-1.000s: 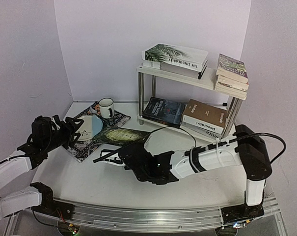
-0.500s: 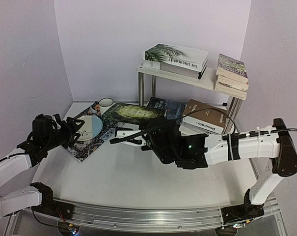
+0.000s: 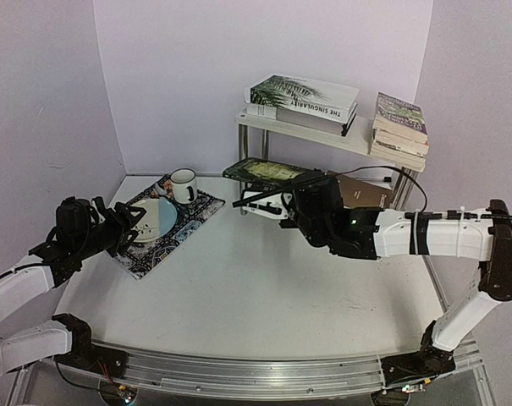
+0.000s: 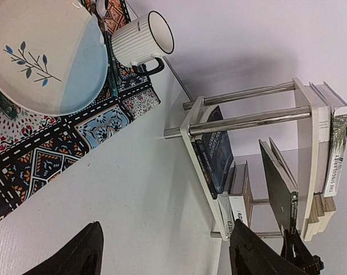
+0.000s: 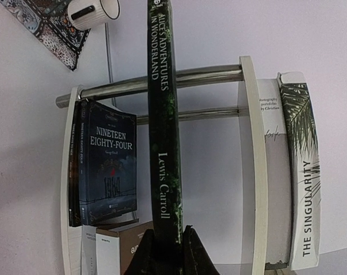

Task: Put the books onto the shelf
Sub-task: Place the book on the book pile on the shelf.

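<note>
While the right gripper [image 5: 167,252] pinches its near end between almost closed fingers, the dark green book [image 5: 164,143] hangs roughly flat in the air just in front of the shelf [image 3: 311,134], at a height between the two white boards. Its spine carries pale lettering, "Alice's Adventures in Wonderland" and "Lewis Carroll", over leafy green artwork.

On the upper board, a white palm-leaf book [image 3: 305,93] tops one stack. A second stack [image 3: 399,125] overhangs the right end.

On the lower board lie a dark blue book [image 5: 107,166] titled "Nineteen Eighty-Four" and a brown book [image 3: 376,193].

The left gripper [image 3: 130,224] holds nothing. Its jaws are spread wide above the patterned placemat [image 3: 188,222], beside the plate [image 3: 161,218] and near the mug [image 3: 184,184].
</note>
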You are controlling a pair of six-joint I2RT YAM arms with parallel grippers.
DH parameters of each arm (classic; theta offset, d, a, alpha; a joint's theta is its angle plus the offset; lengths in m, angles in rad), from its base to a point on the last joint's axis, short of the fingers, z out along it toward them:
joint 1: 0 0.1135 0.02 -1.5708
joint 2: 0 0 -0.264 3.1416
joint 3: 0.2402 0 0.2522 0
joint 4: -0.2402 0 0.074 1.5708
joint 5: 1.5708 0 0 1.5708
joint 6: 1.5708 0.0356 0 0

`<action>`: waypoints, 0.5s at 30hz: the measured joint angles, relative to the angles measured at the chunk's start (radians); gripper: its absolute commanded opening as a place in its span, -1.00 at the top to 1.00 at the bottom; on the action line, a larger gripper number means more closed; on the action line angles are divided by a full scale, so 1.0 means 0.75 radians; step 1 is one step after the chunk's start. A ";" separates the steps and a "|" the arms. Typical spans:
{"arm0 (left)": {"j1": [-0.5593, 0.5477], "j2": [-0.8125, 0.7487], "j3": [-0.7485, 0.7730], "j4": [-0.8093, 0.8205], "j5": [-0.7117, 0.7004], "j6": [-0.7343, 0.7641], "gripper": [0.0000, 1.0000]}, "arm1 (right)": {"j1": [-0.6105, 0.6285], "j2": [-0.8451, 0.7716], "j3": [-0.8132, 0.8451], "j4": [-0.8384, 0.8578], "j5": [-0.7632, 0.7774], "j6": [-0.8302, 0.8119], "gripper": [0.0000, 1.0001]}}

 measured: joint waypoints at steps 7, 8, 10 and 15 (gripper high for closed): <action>0.000 0.000 0.000 0.000 0.000 0.000 -0.53 | -0.116 0.000 0.000 -0.002 -0.023 -0.022 1.00; 0.000 0.000 0.000 0.000 0.000 0.000 -0.53 | -0.129 0.000 0.000 -0.002 -0.028 -0.022 1.00; 0.000 0.000 0.000 0.000 0.000 0.000 -0.53 | -0.152 0.000 0.000 -0.002 -0.039 -0.022 1.00; 0.000 0.000 0.000 0.000 0.000 0.000 -0.53 | -0.208 0.033 0.025 -0.001 -0.068 -0.021 1.00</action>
